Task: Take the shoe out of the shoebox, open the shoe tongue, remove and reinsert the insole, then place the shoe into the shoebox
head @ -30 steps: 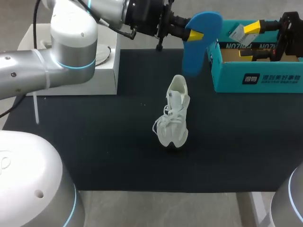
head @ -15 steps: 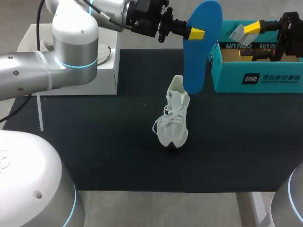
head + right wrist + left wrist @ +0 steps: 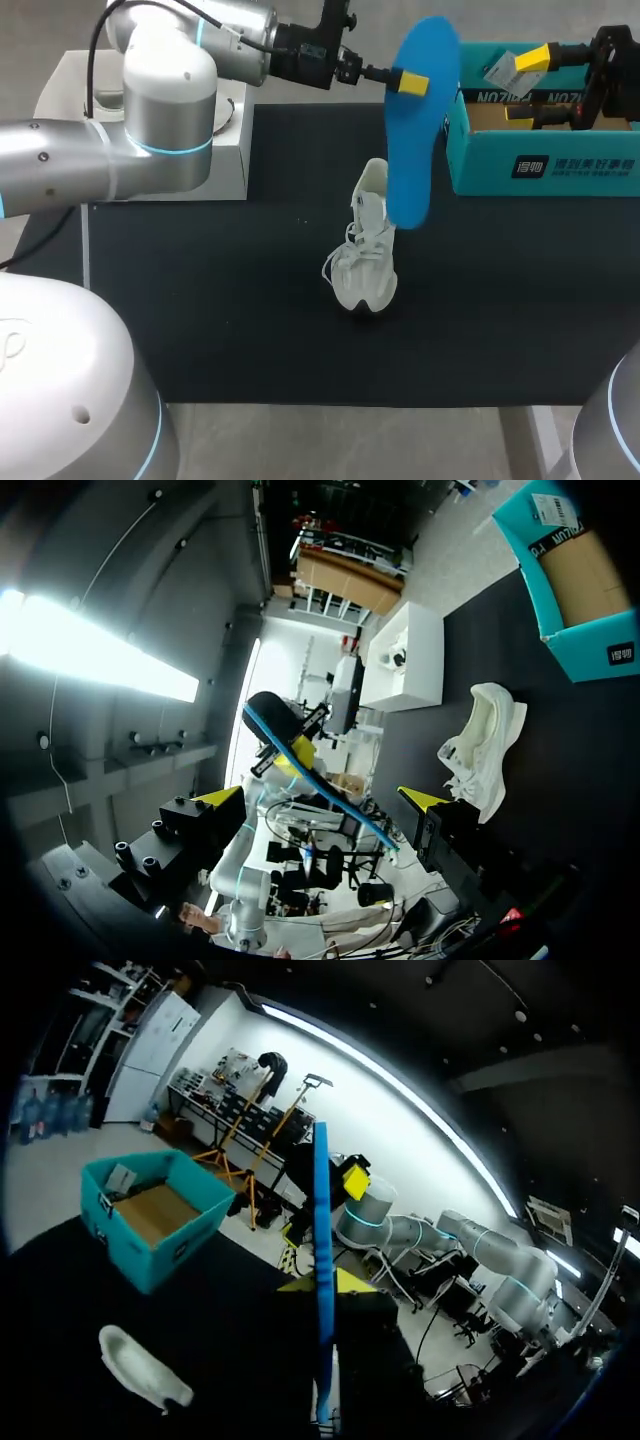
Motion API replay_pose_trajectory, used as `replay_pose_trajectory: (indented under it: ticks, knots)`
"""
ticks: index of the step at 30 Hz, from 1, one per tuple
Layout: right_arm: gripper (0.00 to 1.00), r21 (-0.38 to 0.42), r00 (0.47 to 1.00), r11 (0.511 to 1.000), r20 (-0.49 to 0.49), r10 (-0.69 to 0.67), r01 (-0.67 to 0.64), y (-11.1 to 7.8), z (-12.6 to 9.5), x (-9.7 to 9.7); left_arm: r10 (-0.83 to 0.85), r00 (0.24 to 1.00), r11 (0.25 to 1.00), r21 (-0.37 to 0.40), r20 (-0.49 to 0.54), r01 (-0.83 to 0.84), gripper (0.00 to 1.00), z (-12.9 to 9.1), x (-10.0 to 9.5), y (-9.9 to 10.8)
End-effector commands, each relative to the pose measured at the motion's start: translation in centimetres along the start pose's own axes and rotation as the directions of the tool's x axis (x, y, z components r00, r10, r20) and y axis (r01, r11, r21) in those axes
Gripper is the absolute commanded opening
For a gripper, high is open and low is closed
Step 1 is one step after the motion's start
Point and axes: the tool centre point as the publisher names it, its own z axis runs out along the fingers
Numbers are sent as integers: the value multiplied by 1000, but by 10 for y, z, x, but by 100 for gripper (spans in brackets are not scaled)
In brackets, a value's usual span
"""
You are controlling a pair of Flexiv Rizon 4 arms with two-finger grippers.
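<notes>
A white shoe (image 3: 369, 248) stands on the black mat (image 3: 200, 300), toe toward the front; it also shows in both wrist views (image 3: 140, 1365) (image 3: 485, 745). My left gripper (image 3: 408, 80) is shut on the upper end of a blue insole (image 3: 413, 140), which hangs upright with its lower end just above the shoe's heel. The left wrist view shows the insole (image 3: 322, 1260) edge-on between the fingers of that gripper (image 3: 322, 1290). The teal shoebox (image 3: 540, 150) sits at the back right. My right gripper (image 3: 527, 85) hovers open over the box, nothing in it (image 3: 322, 800).
A white box (image 3: 225, 150) stands at the back left of the mat, under my left arm. The shoebox's open top holds only a brown liner (image 3: 520, 118) and a tag (image 3: 500, 68). Bare mat lies around the shoe toward the front.
My left gripper has turned and shifted a little to the right, swinging the insole from a foreshortened tilt to hanging upright with its tip lower, over the shoe's heel. The right arm stayed put.
</notes>
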Motion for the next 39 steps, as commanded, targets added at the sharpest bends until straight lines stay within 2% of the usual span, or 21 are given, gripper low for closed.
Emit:
replay_pose_trajectory:
  ticks: [1,5,19,22,24,27,32,36,39]
  knots:
    - [100,-1,1000,1000,2,1,-1,0,1,0,-868,482,471,113,-120,875,0,1,-2,1]
    - [100,-1,1000,1000,2,1,-1,0,1,0,-914,379,368,103,-141,924,0,1,-3,0]
    - [100,-1,1000,1000,2,1,-1,0,1,0,-914,379,368,103,-141,924,0,1,-3,0]
    - [100,-1,1000,1000,2,1,-1,0,1,0,-918,333,331,46,-214,943,0,2,-7,3]
    - [100,-1,1000,1000,2,1,-1,0,1,0,-907,336,342,21,-254,939,0,3,-11,5]
    - [100,-1,1000,1000,2,1,-1,0,1,0,-863,400,416,16,-309,909,0,3,-13,4]
    - [100,-1,1000,1000,2,1,-1,0,1,0,-828,416,456,-19,-376,890,0,4,-14,-1]
    - [100,-1,1000,1000,2,1,-1,0,1,0,-818,433,476,-23,-379,879,0,7,-12,-6]
    - [100,-1,1000,1000,2,1,-1,0,1,0,-821,459,498,-33,-340,866,0,8,-9,-9]
